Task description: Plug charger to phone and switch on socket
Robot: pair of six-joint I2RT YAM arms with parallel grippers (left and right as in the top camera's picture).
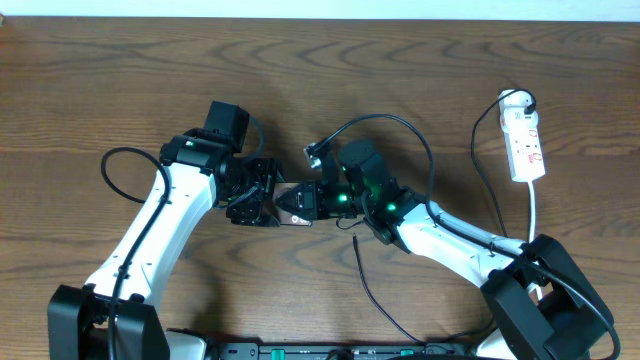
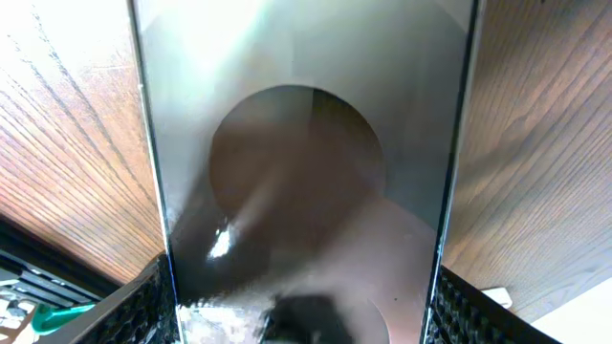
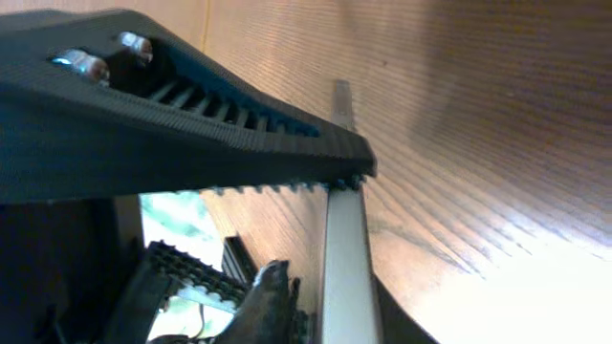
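Left claw (image 1: 270, 201) clamps phone (image 2: 306, 143) (right claw (image 1: 322, 198) touching it).

Both arms bend inward at mid-table, the left hand (image 1: 278, 196) (clamped on the phone) tip-to-tip with the right hand (image 1: 318, 200).

a dark wood-grain table (image 1: 120, 80) fills the view, meeting a pale wall (image 1: 300, 8) along the far edge.

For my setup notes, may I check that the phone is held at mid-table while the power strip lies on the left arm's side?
Not quite: the overhead view shows the power strip on the right arm's side, toward the far edge. The phone is indeed held at mid-table.
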